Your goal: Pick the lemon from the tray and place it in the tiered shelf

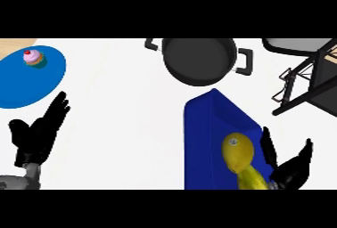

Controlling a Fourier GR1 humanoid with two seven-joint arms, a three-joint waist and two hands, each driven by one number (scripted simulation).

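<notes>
Your target, the lemon (pixel 237 150), lies on the blue tray (pixel 204 133) at the lower right of the counter, toward the tray's near end, with a second yellow shape (pixel 253 179) just below it that you cannot identify where the view cuts it off. Your right hand (pixel 289 167) sits just beside the lemon at the tray's right edge, fingers spread apart and closed on nothing. Your left hand (pixel 36 131) rests open at the lower left, fingers up, well apart from the tray.

Expect the lemon to be light, stiff and rounded, with a smooth skin that could slip or roll out of a shallow pinch. You would likely do best to wrap fingers and thumb around its widest middle rather than its tapered ends.

Count one lemon, one tray and one tiered shelf (pixel 309 75), whose dark frame shows at the upper right, well apart from the tray. Also count one black two-handled pan (pixel 197 58) just beyond the tray's far corner, and one blue plate (pixel 26 84) at the upper left carrying one cupcake (pixel 34 58).
</notes>
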